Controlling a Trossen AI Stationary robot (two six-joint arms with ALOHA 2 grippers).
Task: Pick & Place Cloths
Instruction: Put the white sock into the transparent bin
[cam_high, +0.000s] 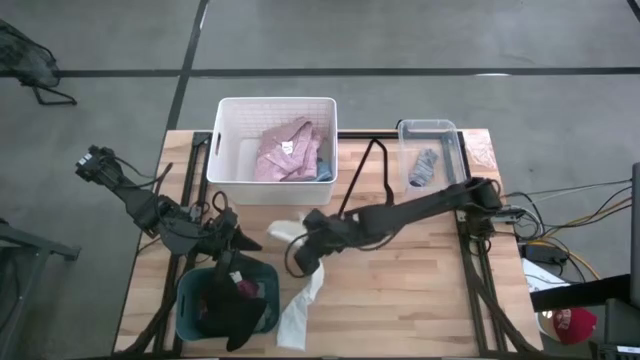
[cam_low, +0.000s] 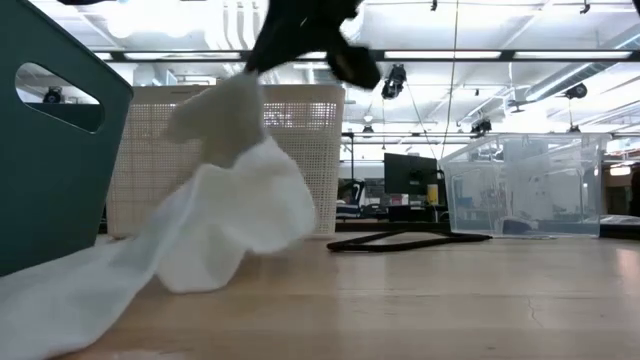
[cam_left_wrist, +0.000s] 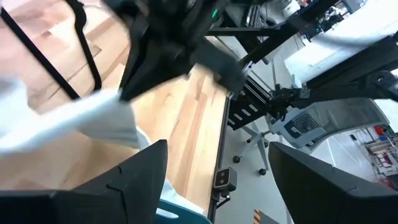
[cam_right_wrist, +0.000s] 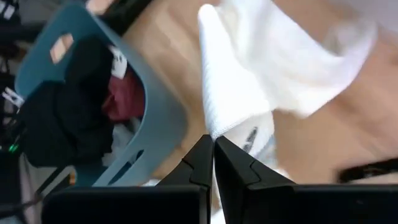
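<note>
- Right gripper (cam_right_wrist: 212, 163) reached mid-bench, jaws pinched shut on the cream strip (cam_high: 303, 290), lifted at one end so the rest trailed toward 6 o'clock.
- Teal bin (cam_high: 190, 300) just at 9 o'clock of it, maroon piece (cam_right_wrist: 124, 96) and black piece (cam_right_wrist: 59, 121) still inside: likely source.
- Left gripper (cam_left_wrist: 217, 165) hung above that bin, jaws spread, empty.

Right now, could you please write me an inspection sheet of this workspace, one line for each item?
Surface: wooden table, bare at its right front.
Job's things: cream cloth lifted at one end; pink shirt in white bin; grey piece in clear bin; black piece and maroon piece in teal bin.
Clutter: black hanger.
Grippers: right gripper pinches the cream cloth; left gripper open above the teal bin.
Cables: bundle off the table's right edge.
Surroundings: office with monitor.
</note>
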